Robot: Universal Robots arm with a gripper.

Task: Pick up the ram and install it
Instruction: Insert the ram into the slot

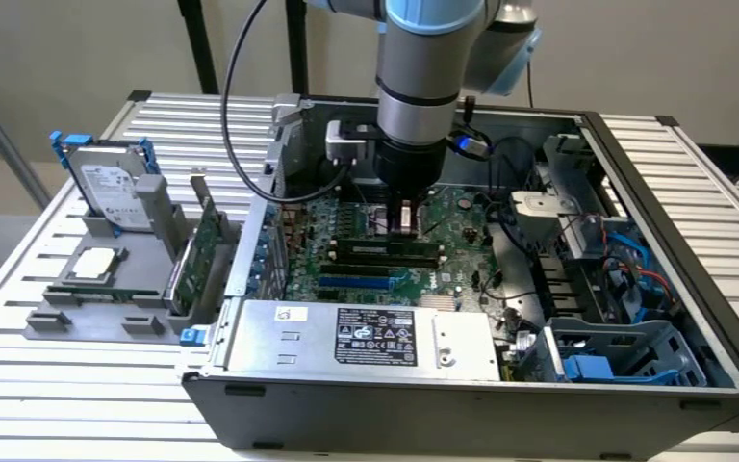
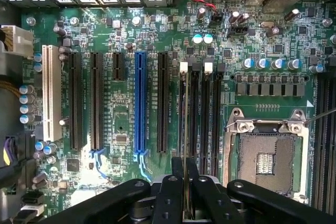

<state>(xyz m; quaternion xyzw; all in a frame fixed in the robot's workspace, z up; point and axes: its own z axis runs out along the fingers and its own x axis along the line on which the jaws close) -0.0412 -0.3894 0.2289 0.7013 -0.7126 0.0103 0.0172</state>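
From the exterior view's left I see first the grey plastic parts stand (image 1: 100, 322) on the slatted metal table (image 1: 11, 366), with a broad green expansion card (image 1: 196, 255) upright in it, well apart from my work. Further right is the open dark grey computer case (image 1: 472, 404), and over its green motherboard (image 1: 344, 269) hangs my black two-finger gripper (image 1: 403, 219). In the wrist view the gripper (image 2: 187, 192) is clenched on the thin edge of the ram (image 2: 187, 182), a long narrow green stick held edge-on just above the black memory slots with white latches (image 2: 195, 119). I judge the main risk is misalignment: if the stick is tilted or beside the slot, pressing could bend it or damage the slot. Its notch could also face wrongly; I cannot tell. The blue long expansion slot (image 2: 139, 103) is near, but not the target.
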